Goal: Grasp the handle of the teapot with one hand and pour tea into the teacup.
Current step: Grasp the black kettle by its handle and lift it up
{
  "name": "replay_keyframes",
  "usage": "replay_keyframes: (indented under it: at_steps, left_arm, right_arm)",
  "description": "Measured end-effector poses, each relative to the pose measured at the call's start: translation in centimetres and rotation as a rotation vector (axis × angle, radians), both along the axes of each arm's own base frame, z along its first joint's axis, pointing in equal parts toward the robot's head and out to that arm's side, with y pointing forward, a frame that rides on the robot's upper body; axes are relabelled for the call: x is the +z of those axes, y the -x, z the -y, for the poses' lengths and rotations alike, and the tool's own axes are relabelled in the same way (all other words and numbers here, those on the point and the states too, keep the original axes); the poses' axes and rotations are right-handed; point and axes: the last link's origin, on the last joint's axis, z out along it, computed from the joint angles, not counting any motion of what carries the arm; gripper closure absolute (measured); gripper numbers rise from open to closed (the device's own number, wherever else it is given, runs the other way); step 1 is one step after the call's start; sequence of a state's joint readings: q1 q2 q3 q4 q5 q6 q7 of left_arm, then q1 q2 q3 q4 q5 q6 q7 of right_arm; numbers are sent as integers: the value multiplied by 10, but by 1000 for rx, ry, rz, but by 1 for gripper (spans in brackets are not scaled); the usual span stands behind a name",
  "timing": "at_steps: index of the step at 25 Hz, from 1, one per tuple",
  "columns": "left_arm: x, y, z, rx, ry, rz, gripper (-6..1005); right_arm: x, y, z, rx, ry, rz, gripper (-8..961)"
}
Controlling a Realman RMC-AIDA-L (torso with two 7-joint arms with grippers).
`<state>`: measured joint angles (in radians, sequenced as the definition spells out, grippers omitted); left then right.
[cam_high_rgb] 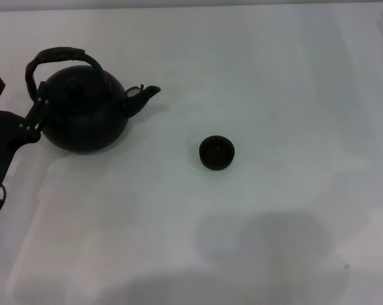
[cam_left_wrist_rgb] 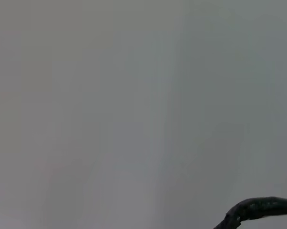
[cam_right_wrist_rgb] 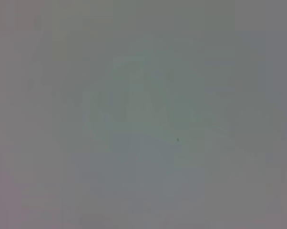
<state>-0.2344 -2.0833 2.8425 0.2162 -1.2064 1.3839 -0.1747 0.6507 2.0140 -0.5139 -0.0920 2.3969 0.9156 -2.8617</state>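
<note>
The matte black teapot [cam_high_rgb: 86, 117] stands upright at the far left of the white table, its spout [cam_high_rgb: 144, 95] pointing right toward the teacup. Its arched handle [cam_high_rgb: 61, 57] rises over the lid; a short piece of the handle [cam_left_wrist_rgb: 260, 209] shows in the left wrist view. My left gripper [cam_high_rgb: 16, 101] sits at the left edge, beside the teapot's left flank and low by the handle's foot, open, with one finger [cam_high_rgb: 37, 113] close against the pot. The small dark teacup [cam_high_rgb: 216, 152] stands alone near the table's middle. My right gripper is out of view.
The white table [cam_high_rgb: 274, 76] spreads wide to the right of and in front of the teacup. Soft shadows lie on the table's near part [cam_high_rgb: 261, 241]. The right wrist view shows only plain table surface [cam_right_wrist_rgb: 143, 114].
</note>
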Motion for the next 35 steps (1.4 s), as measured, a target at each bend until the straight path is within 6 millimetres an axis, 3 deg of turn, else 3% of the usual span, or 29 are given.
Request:
replay_keyframes:
  at_steps: [20,25,28,35]
  left_arm:
    - [-6,2,-20,53,48,-22,209]
    - [-8,1,-23,53,58,-25,410]
    - [-9,0,-24,46,63,-28,665]
    - [-10,-2,-26,32,72,-35,790]
  right_arm:
    - [4,2,-2,12,-3,14,104]
    - [4,2,-2,10,-2,16,104]
    - [5,1,-3,3,-1,21,104]
    - [5,1,-5,-1,6,24,104]
